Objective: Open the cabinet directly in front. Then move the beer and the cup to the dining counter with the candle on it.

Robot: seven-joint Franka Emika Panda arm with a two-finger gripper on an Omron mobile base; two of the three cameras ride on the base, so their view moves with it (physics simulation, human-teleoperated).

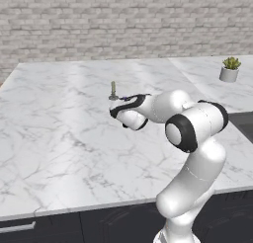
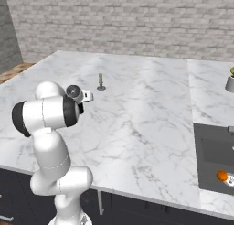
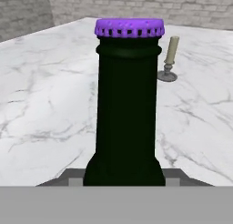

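Purple-capped and dark green, the beer stands right ahead of my claw in the hand view, upright, its neck rising between where the fingertips should be. I cannot see the pads themselves there, so I can't tell from the pictures whether the claw is clamped on the bottle or merely close around it; my guess is that it is being carried, since the hand hangs above the marble with the bottle square in its line.

Beyond the claw and a little to its right stands the candle, near but apart from the bottle. That tells me I am over the right surface: the dining counter, white marble with grey veins. I judge the bottle is held upright so it can be set down on its base without tipping, and aimed short of the candle so it won't knock it.

Far off to the claw's right sits a potted plant, well clear. The cup remains to be fetched, by my reckoning.
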